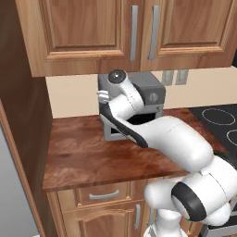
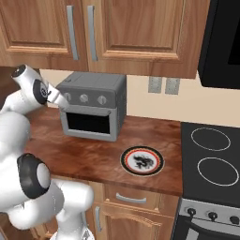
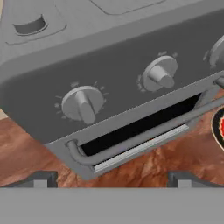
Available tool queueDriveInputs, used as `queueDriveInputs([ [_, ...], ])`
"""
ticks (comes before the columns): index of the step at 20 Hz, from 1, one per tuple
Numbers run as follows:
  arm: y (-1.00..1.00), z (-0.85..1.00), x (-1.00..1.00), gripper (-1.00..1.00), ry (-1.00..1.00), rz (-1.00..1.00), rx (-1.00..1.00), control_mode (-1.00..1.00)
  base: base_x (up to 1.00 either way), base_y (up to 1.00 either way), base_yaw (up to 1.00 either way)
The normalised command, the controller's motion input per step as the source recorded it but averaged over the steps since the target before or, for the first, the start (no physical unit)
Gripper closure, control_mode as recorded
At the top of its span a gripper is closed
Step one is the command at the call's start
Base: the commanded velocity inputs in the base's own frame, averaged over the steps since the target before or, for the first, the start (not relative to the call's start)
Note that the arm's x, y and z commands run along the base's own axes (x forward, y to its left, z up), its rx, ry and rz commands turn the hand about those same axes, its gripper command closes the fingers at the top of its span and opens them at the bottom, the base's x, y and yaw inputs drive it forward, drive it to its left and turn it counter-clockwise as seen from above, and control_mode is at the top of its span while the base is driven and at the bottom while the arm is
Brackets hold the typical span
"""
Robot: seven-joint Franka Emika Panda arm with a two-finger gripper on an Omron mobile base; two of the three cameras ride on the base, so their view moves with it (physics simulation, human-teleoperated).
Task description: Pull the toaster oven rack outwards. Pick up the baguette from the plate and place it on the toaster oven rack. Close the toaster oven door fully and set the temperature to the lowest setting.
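Toaster oven (image 3: pixel 118 83) just beyond gripper (image 3: pixel 111 178) (jaws wide) — knobs facing.

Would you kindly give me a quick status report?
Gripper open, empty, facing the toaster oven knobs. Toaster oven door shut; plate bare, no baguette on it. Nothing in the way.

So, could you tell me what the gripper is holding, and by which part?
Nothing: the gripper is open, hovering before the toaster oven.

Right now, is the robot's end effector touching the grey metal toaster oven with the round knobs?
Apart. In the hand view the end effector, open, hangs clear of the boxy grey metal toaster oven, with brown wooden counter showing between its fingertips and the oven.
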Motion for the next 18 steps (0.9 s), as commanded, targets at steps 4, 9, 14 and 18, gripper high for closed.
queueDriveInputs([
  [4,-0.60,0.33,-0.76,-1.00,-0.18,0.04,0.12,-1.00,0.00,0.00,0.00],
  [9,-0.32,0.51,-0.44,-1.00,-0.19,0.22,0.02,-1.00,0.00,0.00,0.00],
  [14,0.00,0.31,-0.10,-1.00,-0.02,0.41,0.00,-1.00,0.00,0.00,0.00],
  [18,0.00,0.32,0.00,-1.00,0.15,0.35,0.00,-1.00,0.00,0.00,0.00],
])
